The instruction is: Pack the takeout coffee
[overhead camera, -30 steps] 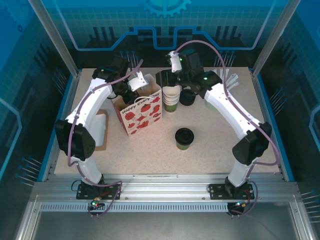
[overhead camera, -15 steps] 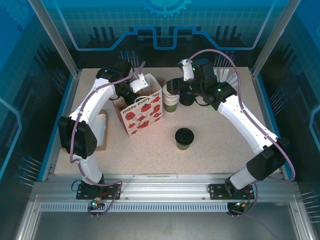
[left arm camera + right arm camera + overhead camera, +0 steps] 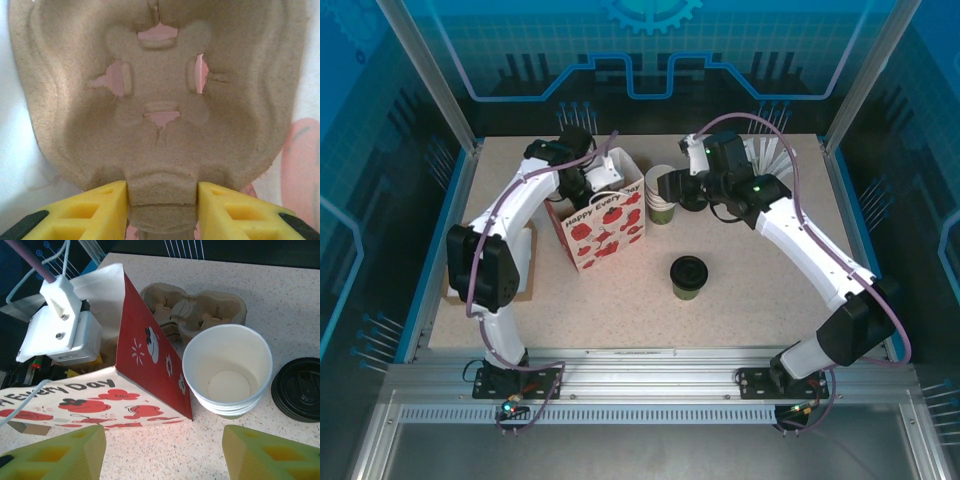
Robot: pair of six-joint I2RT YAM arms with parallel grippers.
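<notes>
My left pincer (image 3: 162, 202) reaches into the red-printed paper bag (image 3: 605, 225), clamped on a pulp cup carrier (image 3: 160, 110) whose edges run off-frame. My right pincer (image 3: 162, 455) gapes wide above the lidless cup stack (image 3: 227, 372). The takeout coffee (image 3: 688, 277) stands alone on open bench (image 3: 770, 310), well apart from both.

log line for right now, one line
left gripper: shut on cup carrier, inside paper bag | right gripper: open, by cup stack | takeout coffee: lidded, on table, untouched
</notes>
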